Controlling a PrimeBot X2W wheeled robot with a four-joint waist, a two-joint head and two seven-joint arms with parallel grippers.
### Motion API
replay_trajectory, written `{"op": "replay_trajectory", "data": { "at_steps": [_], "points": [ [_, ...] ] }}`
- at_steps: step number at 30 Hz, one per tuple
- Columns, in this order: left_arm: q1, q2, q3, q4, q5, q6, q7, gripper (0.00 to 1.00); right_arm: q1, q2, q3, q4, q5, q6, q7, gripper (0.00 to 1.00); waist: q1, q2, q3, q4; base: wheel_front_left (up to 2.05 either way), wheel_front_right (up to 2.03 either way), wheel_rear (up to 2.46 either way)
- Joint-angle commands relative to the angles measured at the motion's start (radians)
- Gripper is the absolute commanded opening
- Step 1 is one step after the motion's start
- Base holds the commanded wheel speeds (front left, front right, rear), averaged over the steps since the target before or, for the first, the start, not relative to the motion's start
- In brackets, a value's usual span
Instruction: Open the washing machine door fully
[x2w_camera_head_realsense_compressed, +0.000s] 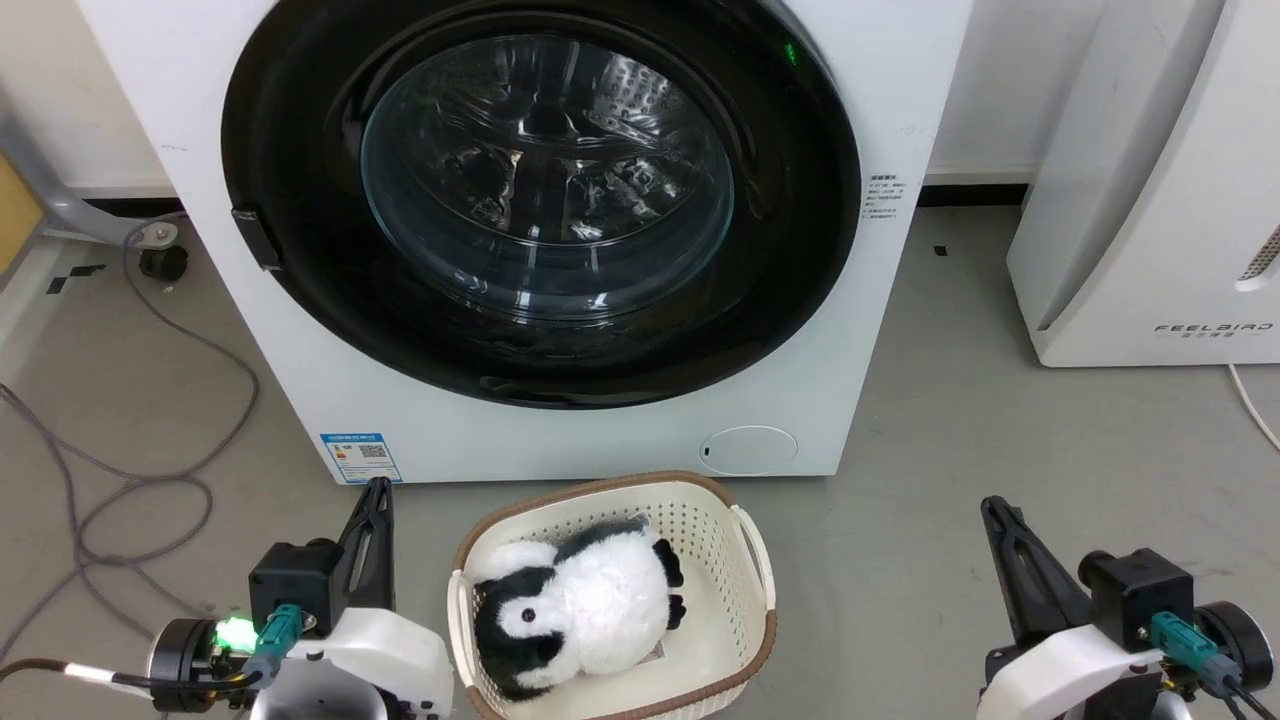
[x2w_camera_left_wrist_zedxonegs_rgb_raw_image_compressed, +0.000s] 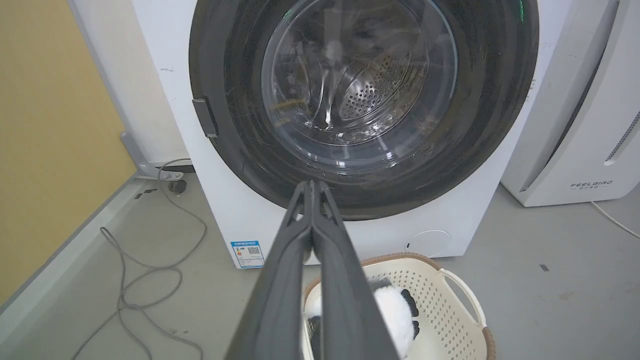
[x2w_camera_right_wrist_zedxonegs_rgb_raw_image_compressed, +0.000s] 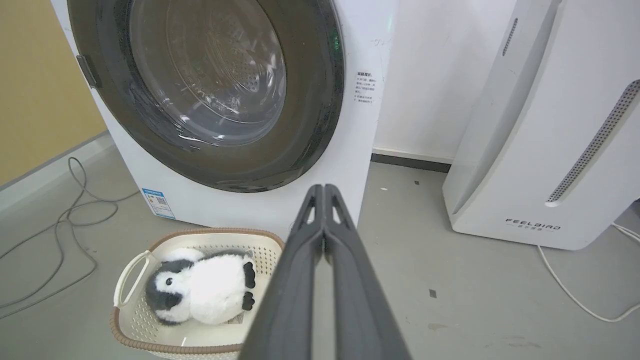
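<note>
One washing machine (x2w_camera_head_realsense_compressed: 300, 380) stands directly ahead on the floor. The washing machine door (x2w_camera_head_realsense_compressed: 545, 200) is closed flush against its front. The latch tab (x2w_camera_head_realsense_compressed: 256, 238) sits on the door's left edge, so the hinge is judged to be on the robot's right.

Procedure for the step in hand, the approach to the latch:
1. Use the left gripper (x2w_camera_head_realsense_compressed: 378, 490), which is on the tab's side. It rests low, well apart from the door, with its fingers pressed together.
2. Raise it to the tab and part the fingers only enough to catch the tab's edge. The glossy rim offers no other hold.
3. Pull outward along an arc about the right-hand hinge, not straight back.
4. Keep the right gripper (x2w_camera_head_realsense_compressed: 990, 505), also closed and empty, out of the swing path, since the door will likely sweep toward that side.
5. Watch the basket (x2w_camera_head_realsense_compressed: 745, 545), which stands just in front of the machine below the door.

Inventory, largest first:
- washing machine: 1
- white FEELBIRD appliance (x2w_camera_head_realsense_compressed: 1150, 200): 1
- door: 1
- basket: 1
- plush penguin (x2w_camera_head_realsense_compressed: 575, 600) lying in the basket: 1
- grippers: 2
- round cover (x2w_camera_head_realsense_compressed: 748, 450): 1
- blue label (x2w_camera_head_realsense_compressed: 360, 458): 1
- latch tab: 1
</note>
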Motion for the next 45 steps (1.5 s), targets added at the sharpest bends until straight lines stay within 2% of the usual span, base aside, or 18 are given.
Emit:
{"op": "replay_trajectory", "data": {
  "at_steps": [1,5,6,17,27,28,29,45],
  "points": [
    [0.018,-0.002,-0.003,-0.007,0.008,-0.006,0.005,0.00,-0.014,0.001,0.001,-0.007,-0.013,0.001,0.005,0.00,-0.0001,0.0000,0.000,0.001,0.00,0.00,0.00],
    [0.018,-0.002,-0.003,-0.007,0.008,-0.006,0.005,0.00,-0.014,0.001,0.001,-0.007,-0.013,0.001,0.005,0.00,-0.0001,0.0000,0.000,0.001,0.00,0.00,0.00],
    [0.003,-0.002,-0.001,-0.001,0.005,0.001,0.005,1.00,0.000,0.000,0.001,-0.002,-0.004,0.000,0.004,1.00,-0.0001,0.0000,0.000,0.001,0.00,0.00,0.00],
    [0.002,-0.002,-0.009,0.002,-0.001,0.014,-0.011,1.00,0.001,0.000,-0.009,-0.008,0.020,0.000,-0.012,1.00,-0.0001,0.0000,0.002,0.001,0.00,0.00,0.00],
    [0.003,-0.002,-0.018,0.003,-0.010,0.034,-0.037,1.00,-0.002,0.000,-0.015,-0.018,0.142,0.000,-0.037,1.00,-0.0001,0.0000,0.004,0.003,0.00,0.00,0.00],
    [0.003,-0.002,-0.019,0.003,-0.011,0.035,-0.039,1.00,-0.002,0.000,-0.015,-0.019,0.156,0.000,-0.039,0.42,-0.0001,0.0000,0.004,0.003,0.00,0.00,0.00],
    [0.004,-0.002,-0.020,0.003,-0.012,0.037,-0.041,1.00,-0.002,0.000,-0.014,-0.020,0.170,0.000,-0.041,0.00,-0.0001,0.0000,0.004,0.003,0.00,0.00,0.00],
    [0.004,-0.002,-0.031,0.004,-0.022,0.058,-0.072,1.00,-0.008,0.000,0.009,-0.031,0.516,0.000,-0.072,0.00,-0.0001,0.0000,0.012,0.008,0.00,0.00,0.00]
  ]
}}
